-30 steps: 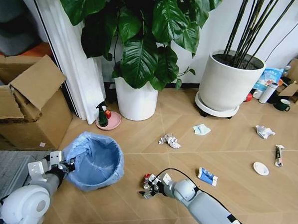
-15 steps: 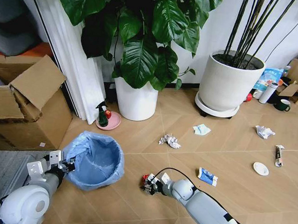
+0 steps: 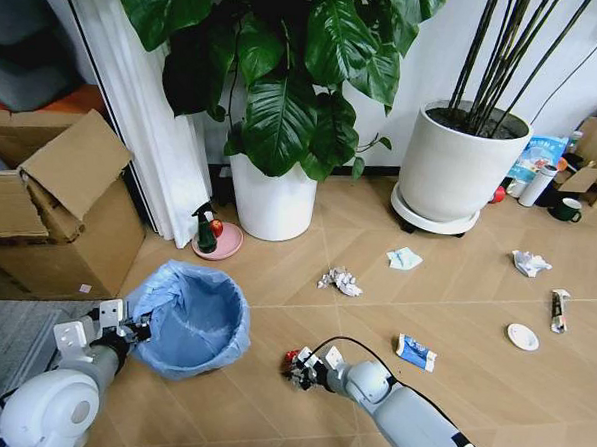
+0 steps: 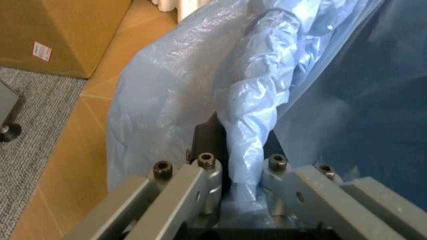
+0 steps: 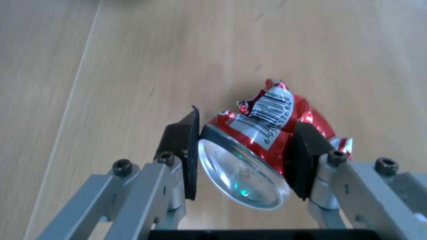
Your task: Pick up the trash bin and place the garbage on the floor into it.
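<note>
Tan chevron boards of the floor [image 3: 269, 402] fill my head view. I have the left end effector [image 3: 133, 329] at the near rim of the trash bin [image 3: 195, 323], which stands on the floor to my left, its light-blue bag folded over the rim. My right end effector [image 3: 299, 367] is down at the floor just right of the bin, closed around a crushed red can [image 3: 293, 357]. More garbage lies spread to the right: a crumpled white paper [image 3: 341, 281] in the middle, a blue-and-white wrapper [image 3: 415, 352] close beyond my right arm, a pale wrapper [image 3: 405, 257] nearer the big white plant pot [image 3: 451, 176], another crumpled paper [image 3: 529, 263], a white round lid [image 3: 522, 336] and a long narrow piece [image 3: 559, 309] far right. A green spray bottle [image 3: 205, 230] stands beside the smaller pot [image 3: 272, 200].

From the left wrist view, the left end effector [image 4: 239, 172] is pinching the bin's rim, with the dark wall and a fold of the blue bag [image 4: 253, 100] squeezed between its fingers [image 4: 207, 167]. A cardboard box [image 4: 73, 30] sits beyond, grey carpet [image 4: 33, 145] beside it.

From the right wrist view, the right end effector [image 5: 243, 150] has its two dark pads [image 5: 183, 150] pressed on either side of the crushed can [image 5: 257, 145]. Its silver end faces the camera and a barcode shows on its red side. Whether the can is touching the boards I cannot tell.
</note>
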